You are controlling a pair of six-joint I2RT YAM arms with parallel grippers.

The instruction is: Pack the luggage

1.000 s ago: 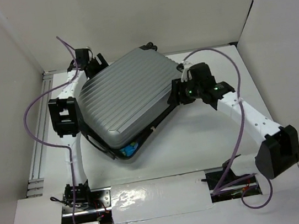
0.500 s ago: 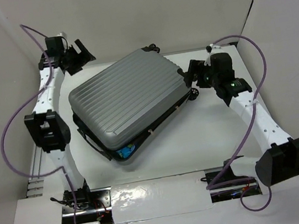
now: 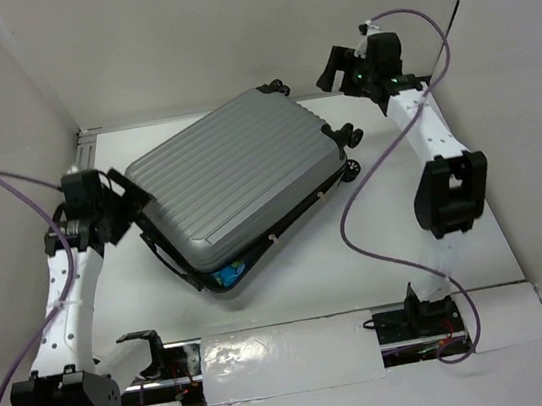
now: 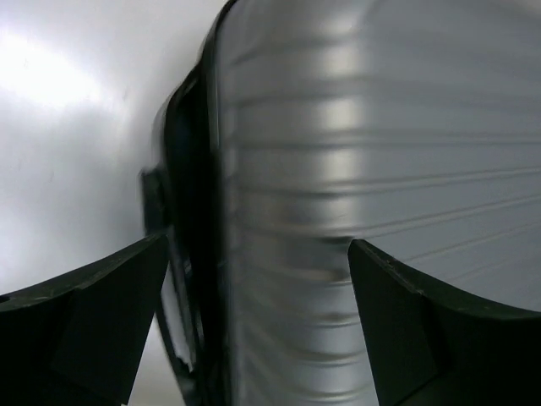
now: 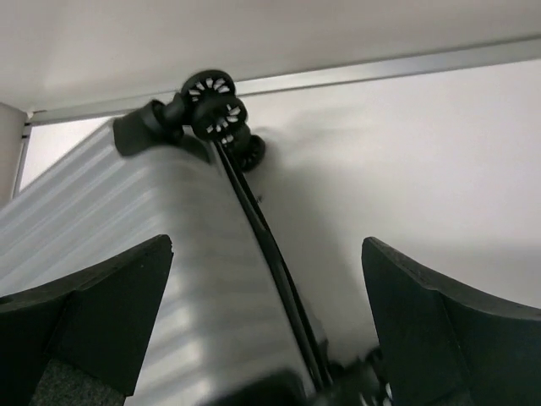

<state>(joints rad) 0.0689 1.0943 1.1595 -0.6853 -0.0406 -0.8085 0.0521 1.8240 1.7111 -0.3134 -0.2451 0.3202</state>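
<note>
The luggage, a silver-grey ribbed hard-shell suitcase, lies nearly shut and askew in the middle of the table, its black wheels toward the right. Something blue shows in the gap at its near corner. My left gripper is open and empty at the suitcase's left edge; the left wrist view shows the shell and its black rim close up. My right gripper is open and empty, raised at the back right above the wheels. The right wrist view shows the shell and wheels.
White walls enclose the table on the left, back and right. A metal rail runs along the left side. Purple cables loop from both arms. Foil tape covers the near edge between the arm bases.
My left arm has swung from the back left corner down to the suitcase's left edge. My right arm has pulled away from the wheels up to the back right. The suitcase shifted slightly.
</note>
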